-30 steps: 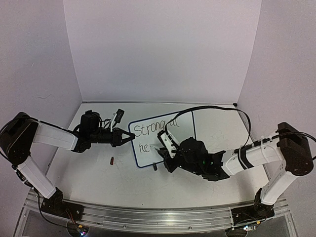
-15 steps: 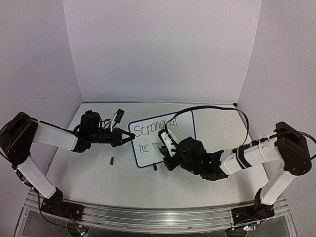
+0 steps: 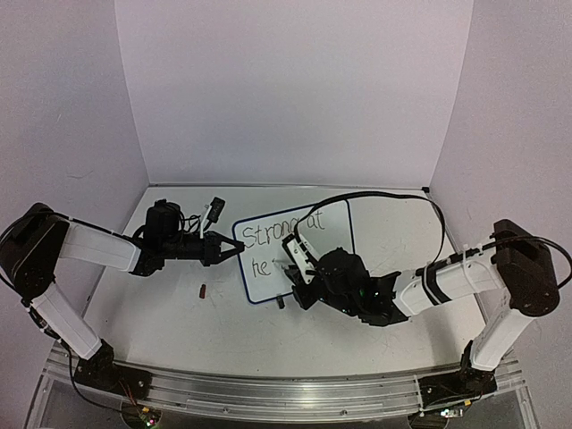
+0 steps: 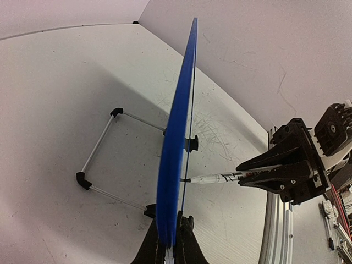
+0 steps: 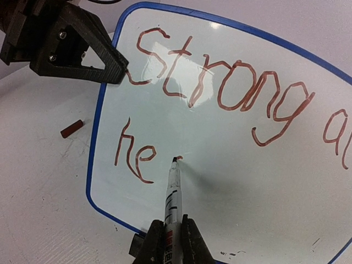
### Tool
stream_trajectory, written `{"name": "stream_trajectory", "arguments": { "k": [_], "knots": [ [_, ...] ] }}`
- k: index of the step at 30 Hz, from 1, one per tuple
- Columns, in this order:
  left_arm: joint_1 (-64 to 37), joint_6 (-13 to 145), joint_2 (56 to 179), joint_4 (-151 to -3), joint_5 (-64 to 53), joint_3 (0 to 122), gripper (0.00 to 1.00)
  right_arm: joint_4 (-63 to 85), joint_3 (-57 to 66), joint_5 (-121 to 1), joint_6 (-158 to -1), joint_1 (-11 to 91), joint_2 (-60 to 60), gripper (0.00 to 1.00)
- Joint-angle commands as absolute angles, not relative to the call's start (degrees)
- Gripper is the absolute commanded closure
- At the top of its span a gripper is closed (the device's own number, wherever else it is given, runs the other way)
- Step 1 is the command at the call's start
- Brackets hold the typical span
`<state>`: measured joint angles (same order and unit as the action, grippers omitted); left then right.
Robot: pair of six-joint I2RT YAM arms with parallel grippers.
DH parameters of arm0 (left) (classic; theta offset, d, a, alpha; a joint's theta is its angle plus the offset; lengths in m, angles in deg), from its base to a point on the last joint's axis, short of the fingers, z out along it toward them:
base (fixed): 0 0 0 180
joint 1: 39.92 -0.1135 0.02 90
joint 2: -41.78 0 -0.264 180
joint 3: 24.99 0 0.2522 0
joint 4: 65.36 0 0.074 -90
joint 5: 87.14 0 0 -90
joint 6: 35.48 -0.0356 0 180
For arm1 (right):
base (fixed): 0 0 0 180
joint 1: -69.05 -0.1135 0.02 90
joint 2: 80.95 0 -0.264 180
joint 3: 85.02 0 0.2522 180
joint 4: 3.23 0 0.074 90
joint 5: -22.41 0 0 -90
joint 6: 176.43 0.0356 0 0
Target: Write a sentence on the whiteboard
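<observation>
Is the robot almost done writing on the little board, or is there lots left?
Partway. Done: the top line, starting "Strong", and "he" below it on the whiteboard. In hand: the right gripper holds the marker with its tip at the board just after "he", while the left gripper clamps the board's edge. Left: the rest of that word; the second line is bare beyond it.

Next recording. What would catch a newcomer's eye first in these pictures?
The whiteboard stands propped up in the middle of the scene, carrying an unfinished sentence in reddish-brown: a line starting "Strong" above "he". The right arm's fingers are shut on a marker whose tip meets the board just right of "he". The left arm's fingers clamp the board's left edge.
</observation>
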<state>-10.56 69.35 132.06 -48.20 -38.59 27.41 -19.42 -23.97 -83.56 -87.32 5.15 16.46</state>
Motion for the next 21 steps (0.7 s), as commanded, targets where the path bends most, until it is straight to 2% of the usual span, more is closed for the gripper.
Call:
{"name": "stream_trajectory", "arguments": {
  "k": [1,21],
  "knots": [
    [-10.9,66.6,131.3,-52.8,-34.2,28.4,1.0,-19.6,-21.7,-82.7,-87.3,5.4,17.4,1.0],
    [-10.9,66.4,131.3,-53.0,-34.1,28.4,1.0,-15.7,-23.1,-80.1,-84.6,5.4,17.0,1.0]
  ]
}}
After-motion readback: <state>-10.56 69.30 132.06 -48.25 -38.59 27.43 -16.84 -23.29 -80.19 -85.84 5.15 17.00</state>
